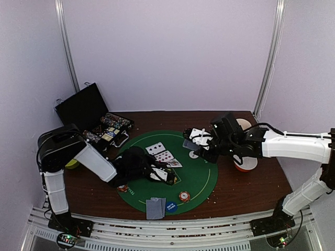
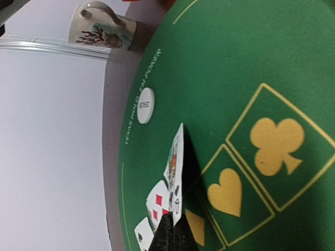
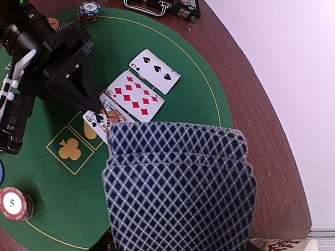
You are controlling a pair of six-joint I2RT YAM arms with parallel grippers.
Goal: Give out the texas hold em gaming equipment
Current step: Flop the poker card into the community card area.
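**Entry: hold 'em layout, partly dealt**

- Round green felt poker mat [image 1: 201,178] on brown wooden desk [image 1: 251,191].
- Board: the face-up three of spades card [image 3: 155,71] and face-up ten of diamonds card [image 3: 133,97] are laid side by side at the mat's centre. A third face-up court card [image 3: 100,121] sits just beside the ten. It is pinched at its edge by the left hand [image 3: 90,102], tilted and not yet flat.
- Near seat, judged served: face-down checked-backed card pair [image 1: 155,208], round blue disc [image 1: 171,207] and red-and-white poker chip stack [image 1: 183,196].
- Round white disc [image 1: 193,155] and round orange disc [image 1: 123,188] are set on the mat.
- The right hand [image 1: 194,140] is closed on a fan of blue-checked-backed cards [image 3: 178,183], held over the mat's far side.
- An open black chip case [image 1: 107,128] at the far left is stocked with chips.
- Progress is judged about midway. Two board cards, other seats' cards and more chips appear outstanding.
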